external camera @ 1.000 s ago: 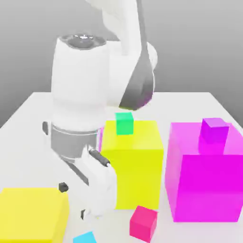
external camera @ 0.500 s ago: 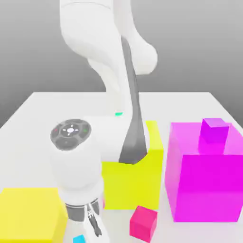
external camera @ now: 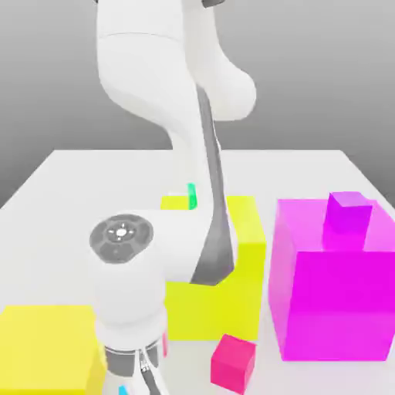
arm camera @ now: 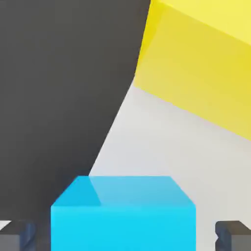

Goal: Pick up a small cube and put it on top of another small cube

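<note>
The gripper (arm camera: 125,234) straddles the cyan small cube (arm camera: 122,211), jaws apart, on the white surface (arm camera: 162,142) beside a yellow block (arm camera: 201,63).

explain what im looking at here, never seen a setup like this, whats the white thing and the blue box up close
The white thing is a simulated robot arm bending down over a white table. One picture comes from a camera off the arm, the other from a camera on its hand. That close-up shows the small cyan cube sitting between the two dark fingertips of the open claw; nothing is gripped yet. Also on the table: a crimson-pink cube, two big yellow blocks and a big magenta block with a purple cube on top.
</note>
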You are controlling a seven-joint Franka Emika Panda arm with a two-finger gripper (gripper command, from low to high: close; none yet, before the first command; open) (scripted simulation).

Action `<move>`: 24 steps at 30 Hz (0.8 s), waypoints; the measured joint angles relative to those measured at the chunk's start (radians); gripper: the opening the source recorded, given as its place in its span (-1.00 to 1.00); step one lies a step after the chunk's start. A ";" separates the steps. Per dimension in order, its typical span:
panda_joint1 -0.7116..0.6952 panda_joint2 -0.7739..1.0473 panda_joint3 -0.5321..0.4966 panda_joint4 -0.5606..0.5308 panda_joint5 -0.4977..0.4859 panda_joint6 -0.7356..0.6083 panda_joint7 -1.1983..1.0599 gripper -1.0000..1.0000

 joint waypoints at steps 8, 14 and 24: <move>-0.025 -0.002 0.030 0.001 0.027 -0.032 -0.020 -1.00; -0.052 -0.029 0.066 -0.002 0.060 -0.083 -0.045 -1.00; -0.051 -0.126 0.065 -0.026 0.054 -0.126 -0.040 -1.00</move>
